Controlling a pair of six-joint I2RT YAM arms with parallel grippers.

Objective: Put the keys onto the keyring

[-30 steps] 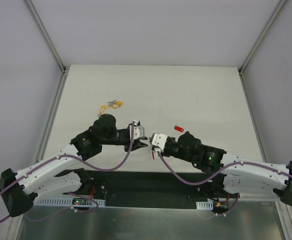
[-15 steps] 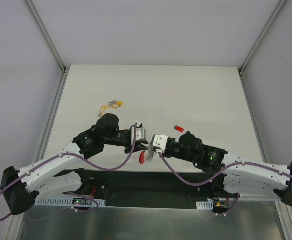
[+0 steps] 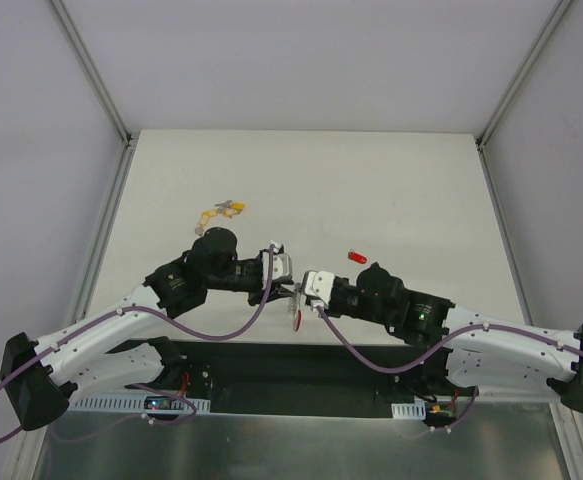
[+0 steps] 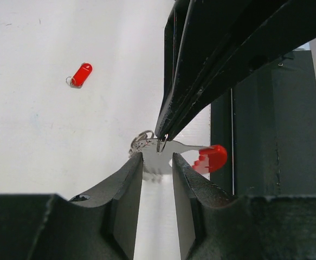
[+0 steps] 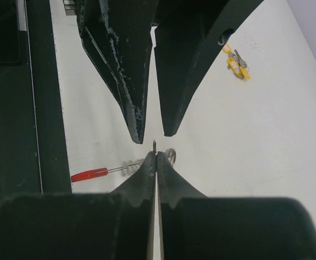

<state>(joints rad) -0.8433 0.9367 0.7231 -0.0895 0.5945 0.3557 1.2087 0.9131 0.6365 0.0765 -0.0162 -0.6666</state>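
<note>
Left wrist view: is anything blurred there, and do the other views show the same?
Left wrist: the keyring looks smeared, while the red tag on the table is crisp. Right wrist: the ring's coil is smeared too. Top external: the ring is too small to judge.

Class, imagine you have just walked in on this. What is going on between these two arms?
Two robot arms meet nose to nose above the near part of the table. The right gripper is pinched shut on the keyring, whose red half sticks out to one side. The left gripper faces it with jaws apart, straddling the metal part; whether it touches is unclear. A red tag and a yellow-tagged bunch of keys lie on the table, away from the ring.
</note>
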